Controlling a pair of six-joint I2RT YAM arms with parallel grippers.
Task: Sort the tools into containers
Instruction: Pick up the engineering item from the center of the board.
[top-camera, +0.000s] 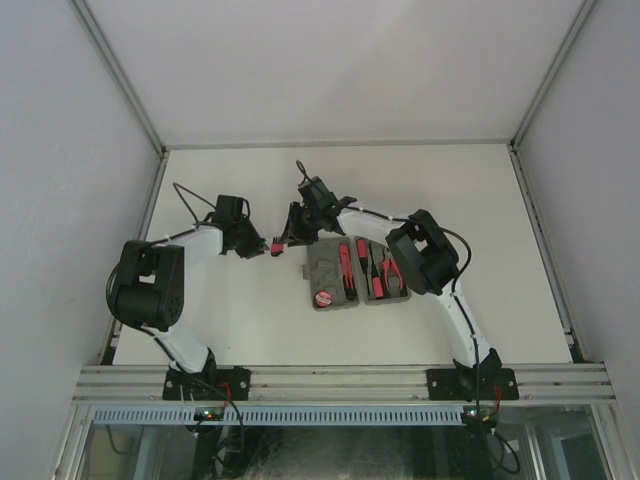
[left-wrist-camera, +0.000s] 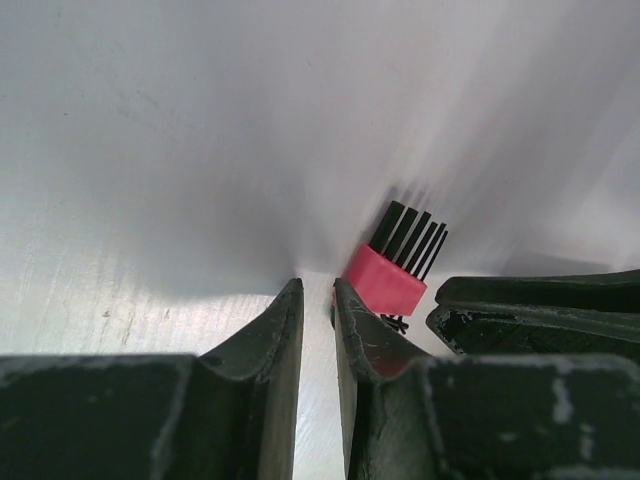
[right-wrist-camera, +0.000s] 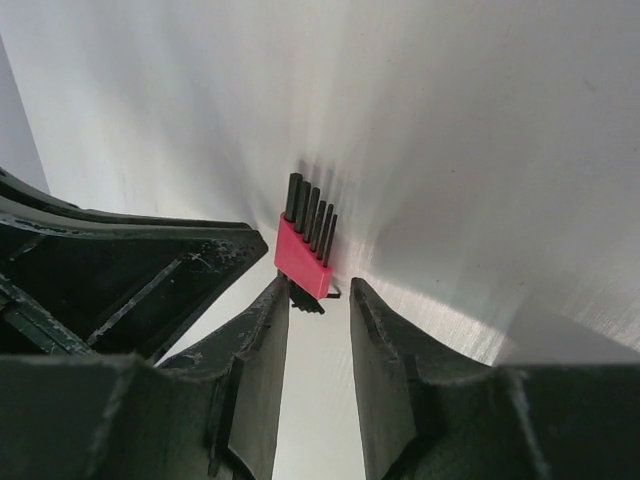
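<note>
The red-black hex key set (top-camera: 273, 250) lies on the white table between my two grippers, left of the grey tool case (top-camera: 322, 262). In the left wrist view it (left-wrist-camera: 385, 276) sits just outside my right-hand finger, and the left gripper (left-wrist-camera: 317, 286) is open by a narrow gap with nothing in it. In the right wrist view the set (right-wrist-camera: 305, 250) lies just past my left fingertip, and the right gripper (right-wrist-camera: 319, 284) is open and empty. The case lies open and holds red-handled tools (top-camera: 346, 262), pliers (top-camera: 391, 270) and a round red-black piece (top-camera: 324, 297).
The two grippers' tips nearly meet over the hex key set; the left gripper's body (right-wrist-camera: 130, 270) fills the left of the right wrist view. White walls (top-camera: 60, 150) enclose the table on three sides. The right arm (top-camera: 430, 255) hangs over the case's right half.
</note>
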